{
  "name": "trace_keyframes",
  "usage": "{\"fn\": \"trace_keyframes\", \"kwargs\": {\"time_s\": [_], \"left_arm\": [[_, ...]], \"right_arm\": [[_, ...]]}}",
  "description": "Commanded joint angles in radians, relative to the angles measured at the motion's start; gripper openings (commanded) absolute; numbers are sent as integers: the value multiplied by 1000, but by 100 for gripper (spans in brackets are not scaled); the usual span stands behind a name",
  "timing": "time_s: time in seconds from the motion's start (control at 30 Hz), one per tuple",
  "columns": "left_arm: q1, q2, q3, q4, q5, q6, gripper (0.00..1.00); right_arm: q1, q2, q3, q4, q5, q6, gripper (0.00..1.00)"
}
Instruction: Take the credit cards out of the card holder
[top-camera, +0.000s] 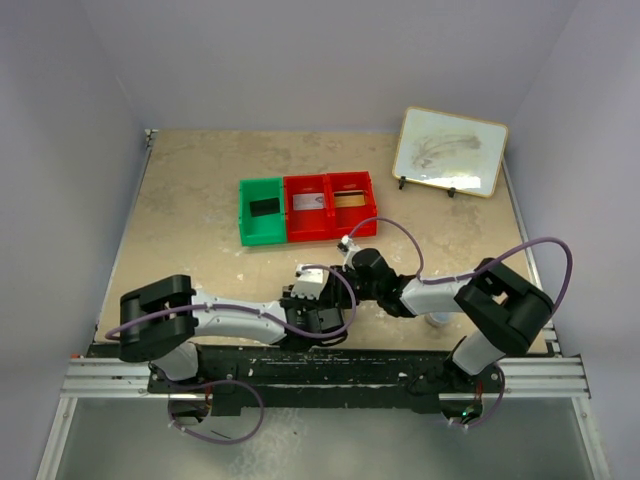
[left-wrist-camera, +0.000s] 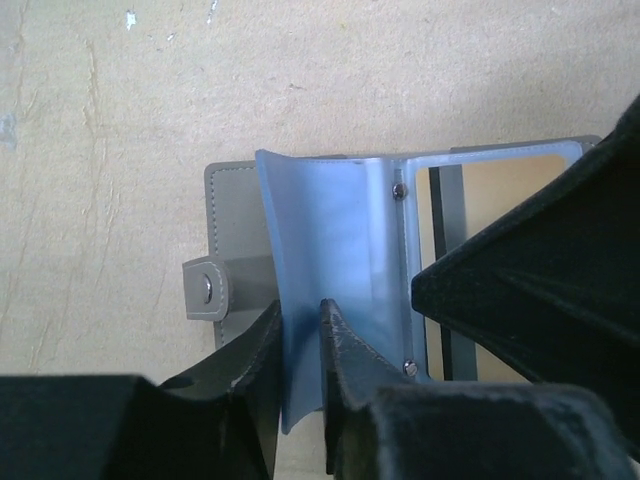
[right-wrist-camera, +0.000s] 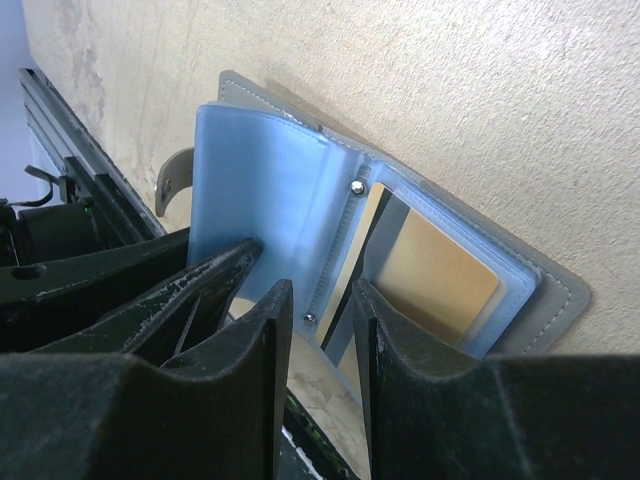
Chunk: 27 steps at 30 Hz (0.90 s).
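The card holder (left-wrist-camera: 235, 200) is a grey stitched case with a snap tab (left-wrist-camera: 205, 290), lying open on the table. Inside it are translucent blue plastic sleeves (left-wrist-camera: 325, 240). My left gripper (left-wrist-camera: 300, 330) is opening around one blue sleeve, which stands upright. A gold credit card (right-wrist-camera: 430, 270) with a dark stripe sits in the sleeve on the other half of the holder (right-wrist-camera: 560, 290). My right gripper (right-wrist-camera: 325, 300) is slightly open, its fingers straddling the card's near edge. In the top view both grippers (top-camera: 305, 300) (top-camera: 337, 285) meet over the holder (top-camera: 310, 282).
A green bin (top-camera: 262, 210) and a red two-compartment bin (top-camera: 330, 205) stand behind the grippers. A framed whiteboard (top-camera: 450, 150) leans at the back right. A small round silvery puck (top-camera: 437, 320) lies under the right arm.
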Motion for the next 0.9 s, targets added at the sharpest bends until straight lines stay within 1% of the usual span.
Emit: {"fn": "trace_keyframes", "kwargs": {"time_s": [0.0, 0.03, 0.1, 0.2, 0.23, 0.3, 0.47, 0.53, 0.6, 0.67, 0.8, 0.87], "left_arm": [[40, -89, -11, 102, 45, 91, 20], [59, -106, -22, 143, 69, 107, 21], [90, -123, -36, 168, 93, 122, 20], [111, -137, -32, 144, 96, 123, 19], [115, -147, -32, 141, 98, 123, 20], [123, -177, -38, 151, 119, 130, 23], [172, -274, -24, 155, 158, 173, 37], [208, -300, -3, 161, 184, 219, 42], [248, -311, 15, 194, 235, 293, 43], [290, -301, 27, 270, 334, 376, 44], [352, -206, 59, 345, 464, 466, 44], [369, -141, 70, 374, 507, 489, 44]], "right_arm": [[-4, 47, -7, -97, 81, -17, 35], [-4, 47, -11, -96, 81, -16, 35], [-4, 42, -12, -98, 80, -14, 35], [-4, 2, -16, -97, 64, -16, 36], [-4, -19, -13, -94, 62, -18, 36], [-4, -72, -1, -121, 71, -28, 37], [-4, -210, 27, -297, 136, -56, 42], [-4, -266, 14, -344, 147, -51, 43], [-4, -314, -8, -361, 147, -44, 43], [-4, -357, -34, -342, 130, -24, 43], [5, -438, -155, -182, -61, 35, 45], [39, -461, -191, -118, -94, 58, 48]]}}
